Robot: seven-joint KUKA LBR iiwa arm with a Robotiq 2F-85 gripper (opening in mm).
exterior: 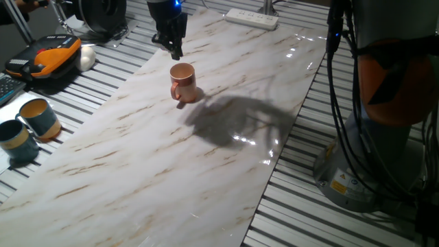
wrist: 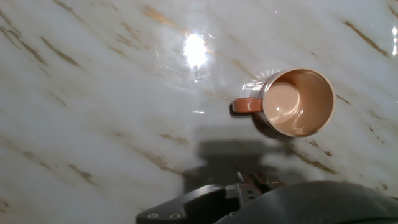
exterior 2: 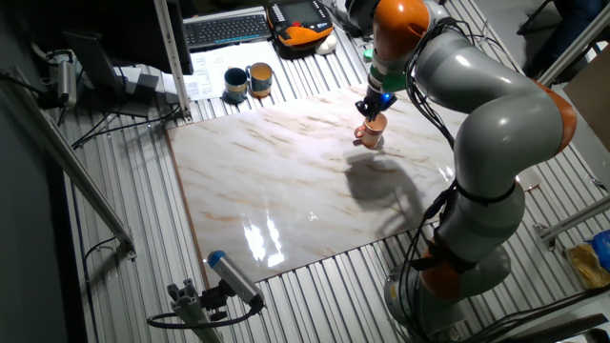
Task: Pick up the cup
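Observation:
The cup (exterior: 183, 82) is a small salmon-orange mug standing upright on the marble board (exterior: 158, 178), its handle toward the front. It also shows in the other fixed view (exterior 2: 370, 134). In the hand view I look down into the cup (wrist: 297, 102), with its handle (wrist: 245, 106) pointing left. My gripper (exterior: 176, 48) hangs high above and behind the cup, not touching it, and holds nothing. Its fingers look pressed together in the hand view (wrist: 250, 184). It also appears in the other fixed view (exterior 2: 373, 110).
Two teal-blue mugs (exterior: 41, 118) (exterior: 15, 140) stand off the board's left edge on the slatted table. An orange-black device (exterior: 51, 55) and a white power strip (exterior: 252, 18) lie at the back. The arm's base (exterior: 374, 158) stands right of the board.

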